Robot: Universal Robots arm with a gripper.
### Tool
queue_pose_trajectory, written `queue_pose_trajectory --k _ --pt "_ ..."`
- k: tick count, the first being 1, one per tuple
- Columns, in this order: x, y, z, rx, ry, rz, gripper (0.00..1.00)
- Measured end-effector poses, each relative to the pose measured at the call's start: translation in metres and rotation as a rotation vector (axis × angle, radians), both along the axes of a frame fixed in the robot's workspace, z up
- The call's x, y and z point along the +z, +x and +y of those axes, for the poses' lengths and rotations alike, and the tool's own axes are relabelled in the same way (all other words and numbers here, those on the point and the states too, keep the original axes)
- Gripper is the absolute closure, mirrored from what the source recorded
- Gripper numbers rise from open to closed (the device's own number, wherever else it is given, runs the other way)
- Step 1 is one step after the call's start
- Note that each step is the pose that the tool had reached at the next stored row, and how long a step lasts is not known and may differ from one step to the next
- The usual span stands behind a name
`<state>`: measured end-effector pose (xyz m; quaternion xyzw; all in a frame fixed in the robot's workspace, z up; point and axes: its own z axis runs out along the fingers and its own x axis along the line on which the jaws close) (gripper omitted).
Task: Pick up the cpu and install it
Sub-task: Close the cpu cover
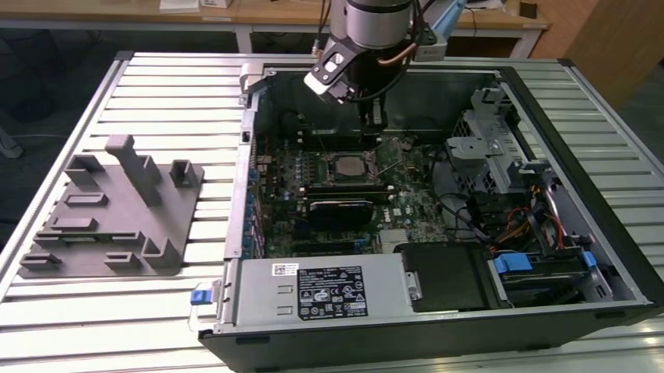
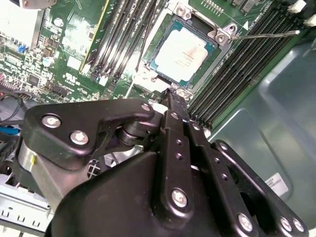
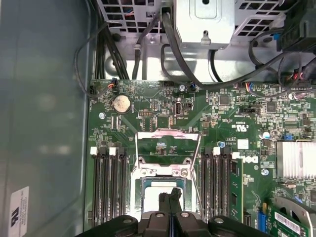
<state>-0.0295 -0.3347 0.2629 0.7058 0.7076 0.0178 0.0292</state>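
Note the hand (image 2: 174,95) closed to its narrowest, fingers (image 2: 175,128) pressed together with nothing gripped between them; see the same on the hand (image 3: 171,196) in the first wrist view, pointing down at the board. Locate its tip just beside one edge of the cpu socket (image 2: 218,35), over the motherboard (image 3: 148,98); contact with the frame not determinable. Find the cpu (image 2: 183,53) apart from the hand, lying flat inside that socket, silver top facing up, thin dark rim showing around it. In the exterior view, find the cpu (image 1: 347,165) near the middle of the board, just beside the hand (image 1: 372,134). Note the socket's load plate (image 3: 168,133) swung open and standing clear of the chip, and the thin metal lever (image 2: 266,33) released, reaching out over the memory slots (image 2: 247,59). Observe black memory slots on both sides of the socket, a coin cell battery (image 3: 121,103) beyond the load plate, and a finned heatsink (image 3: 296,159) further across the board. Outward again: open computer case (image 1: 581,109) lying on its side on a slatted metal table (image 1: 155,85), labelled grey power supply box (image 1: 311,291) at the case's near edge, drive cage (image 1: 496,148) toward the exterior view's right, and a grey moulded fixture (image 1: 114,210) on the table at the exterior view's left, well apart from the case.
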Motion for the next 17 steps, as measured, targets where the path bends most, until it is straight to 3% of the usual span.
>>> queue_pose_trajectory --k 4,10,17 --pt "0.0039 0.0 0.0 0.0 0.0002 0.0 0.89" --pt "0.004 0.0 0.0 0.0 0.0001 0.0 0.89" --pt "0.004 0.011 0.0003 0.0 0.0002 0.0 0.89"
